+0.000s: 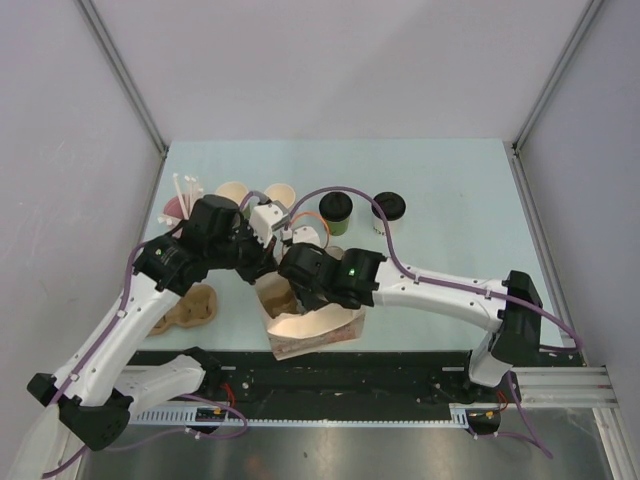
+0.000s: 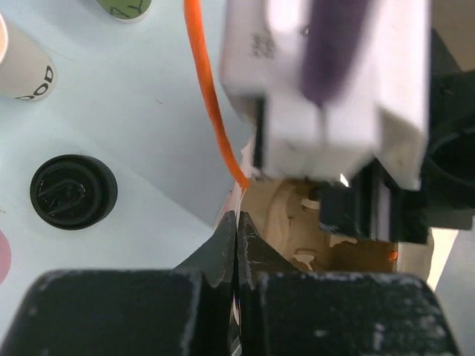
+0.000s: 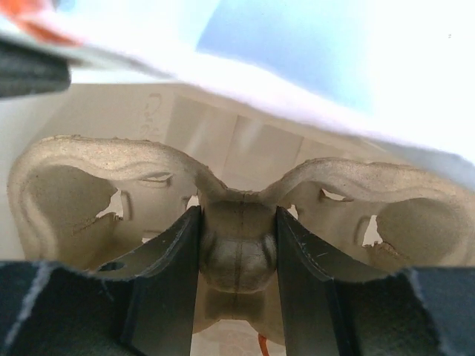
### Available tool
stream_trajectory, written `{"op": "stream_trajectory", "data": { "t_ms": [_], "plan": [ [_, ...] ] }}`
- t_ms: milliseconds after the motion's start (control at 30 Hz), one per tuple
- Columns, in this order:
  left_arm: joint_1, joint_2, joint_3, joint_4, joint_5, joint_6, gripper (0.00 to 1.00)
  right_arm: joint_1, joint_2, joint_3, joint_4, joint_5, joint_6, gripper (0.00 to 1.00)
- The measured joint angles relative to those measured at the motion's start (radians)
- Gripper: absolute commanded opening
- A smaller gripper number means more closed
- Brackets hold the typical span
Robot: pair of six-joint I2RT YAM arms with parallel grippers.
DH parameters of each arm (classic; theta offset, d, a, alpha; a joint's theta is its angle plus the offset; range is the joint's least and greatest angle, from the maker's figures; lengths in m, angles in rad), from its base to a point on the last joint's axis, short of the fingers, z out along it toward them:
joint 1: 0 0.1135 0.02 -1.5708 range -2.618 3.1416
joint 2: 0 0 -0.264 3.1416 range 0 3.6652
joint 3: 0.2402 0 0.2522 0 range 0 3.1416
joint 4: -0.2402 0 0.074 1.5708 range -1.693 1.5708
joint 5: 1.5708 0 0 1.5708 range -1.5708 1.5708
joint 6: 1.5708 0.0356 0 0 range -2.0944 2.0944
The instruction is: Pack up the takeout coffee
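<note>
The two lidded cups stand at the back of the table, the green-sided one (image 1: 337, 208) left of the white-sided one (image 1: 388, 207); neither gripper touches them. My left gripper (image 1: 263, 268) (image 2: 236, 222) is shut on the thin rim of the beige paper bag (image 1: 322, 335) (image 2: 228, 211), beside its orange handle (image 2: 202, 96). My right gripper (image 1: 298, 290) (image 3: 237, 215) reaches into the open bag and is shut on the centre knob of a pulp cup carrier (image 3: 96, 159) (image 2: 289, 211). The bag's inner wall (image 3: 245, 126) shows behind the carrier.
Two open cups (image 1: 232, 192) (image 1: 280, 193) and a pink cup of straws (image 1: 180, 205) stand at the back left. A second pulp carrier (image 1: 195, 305) lies left of the bag. The left wrist view shows a black lid (image 2: 73, 190) and a printed white cup (image 2: 26, 70).
</note>
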Motion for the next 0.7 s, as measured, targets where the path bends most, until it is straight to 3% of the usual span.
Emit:
{"op": "stream_trajectory", "data": {
  "t_ms": [267, 400, 700],
  "plan": [
    [0.000, 0.000, -0.003, 0.008, 0.036, 0.000, 0.00, -0.039, 0.055, 0.000, 0.008, -0.098, 0.033, 0.13],
    [0.000, 0.000, -0.010, 0.005, 0.027, -0.008, 0.00, -0.039, 0.086, 0.000, 0.001, -0.105, 0.050, 0.11],
    [0.002, 0.017, -0.018, 0.016, -0.079, -0.036, 0.00, 0.048, 0.086, -0.002, -0.030, 0.051, 0.067, 0.10]
  ]
}}
